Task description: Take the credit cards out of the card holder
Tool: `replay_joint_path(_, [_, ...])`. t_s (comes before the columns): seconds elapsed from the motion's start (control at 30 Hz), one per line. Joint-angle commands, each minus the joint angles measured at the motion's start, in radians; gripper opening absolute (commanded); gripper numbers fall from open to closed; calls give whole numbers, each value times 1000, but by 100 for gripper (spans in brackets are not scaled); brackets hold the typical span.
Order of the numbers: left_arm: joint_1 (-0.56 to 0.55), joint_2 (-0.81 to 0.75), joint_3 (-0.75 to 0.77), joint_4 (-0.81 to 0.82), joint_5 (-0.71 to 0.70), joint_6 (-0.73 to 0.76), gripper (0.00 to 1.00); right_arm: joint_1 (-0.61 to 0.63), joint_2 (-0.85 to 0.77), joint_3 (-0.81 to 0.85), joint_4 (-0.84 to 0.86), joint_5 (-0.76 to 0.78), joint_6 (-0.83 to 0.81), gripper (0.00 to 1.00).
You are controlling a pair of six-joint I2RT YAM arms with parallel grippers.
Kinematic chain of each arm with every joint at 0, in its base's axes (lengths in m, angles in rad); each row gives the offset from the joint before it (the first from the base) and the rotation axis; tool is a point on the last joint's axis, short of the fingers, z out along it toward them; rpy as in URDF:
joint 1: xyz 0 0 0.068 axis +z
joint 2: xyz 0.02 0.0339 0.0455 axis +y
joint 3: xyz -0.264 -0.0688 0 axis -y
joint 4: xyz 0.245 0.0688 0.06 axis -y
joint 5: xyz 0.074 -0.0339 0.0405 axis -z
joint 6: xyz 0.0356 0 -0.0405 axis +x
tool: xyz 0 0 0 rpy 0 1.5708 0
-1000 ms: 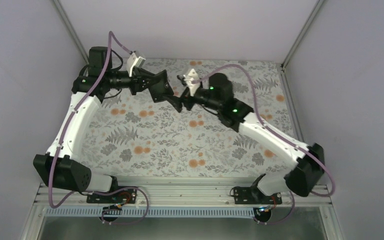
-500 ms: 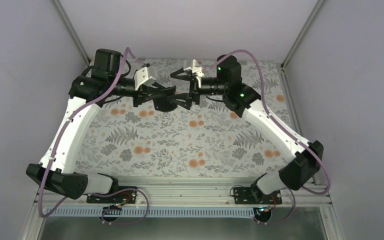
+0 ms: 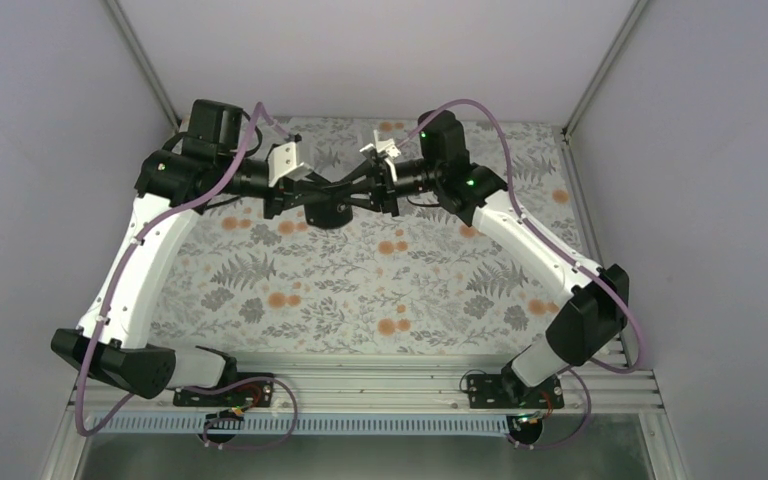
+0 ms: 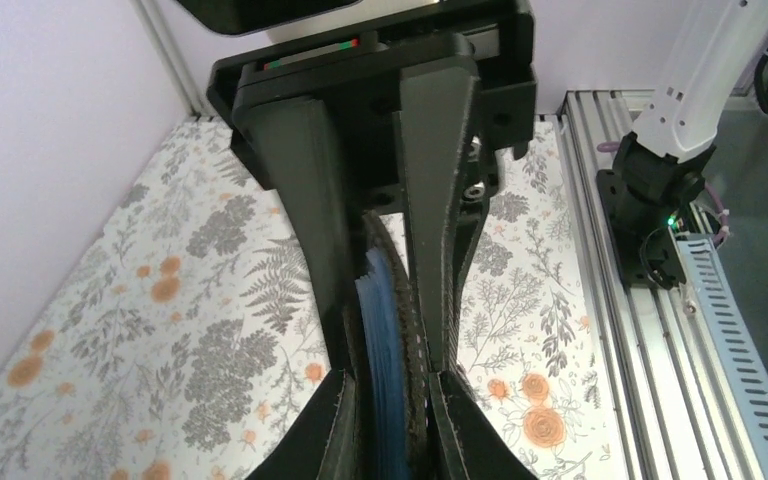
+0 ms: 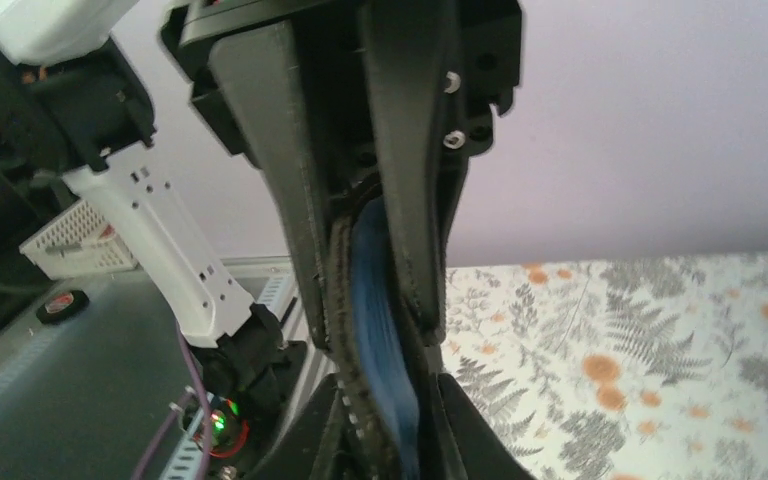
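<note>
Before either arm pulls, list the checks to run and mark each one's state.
1. Grip of the left gripper on the card holder: ok, clamped.
2. Grip of the right gripper on its other end: ok, clamped.
3. Holder held clear above the table: ok.
4. Holder spread open enough to reach inside: not ok; it shows edge-on, pinched nearly flat.
5. Position of the cards: cannot tell; only a blue strip shows between the dark edges, and it could be lining or a card.
</note>
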Motion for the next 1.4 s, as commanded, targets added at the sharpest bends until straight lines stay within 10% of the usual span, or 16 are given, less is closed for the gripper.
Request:
replay_joint_path(0.0, [-3,-11,36,-1,55,22,2,-7,-15,8,-47,-45,-33,5])
replay_joint_path(0.1, [-4,-8,38,15,62,-15,14,-7,-26,8,-37,-44,-25,4])
replay_joint_path(0.23, [-2,-18,22,54,21,-84,87,-8,-58,-4,3,38,21,4])
replay_joint_path(0.37, [-1,-46,-45,118,-58,-141,98,-14,-138,-65,159,100,158,4])
replay_joint_path(0.57, [-1,-45,-82,163,-64,-211,77,-13,-197,-115,278,147,243,4])
replay_joint_path(0.8, [0,-58,-95,184,58,-245,3,-13,-191,-120,245,151,232,4])
replay_joint_path(1.07, [-1,-79,-140,306,-160,-445,2,-13,-245,-81,66,829,321,58])
replay_joint_path(1.37, [0,-56,-158,381,-440,-553,2,120,-227,-132,95,996,383,43])
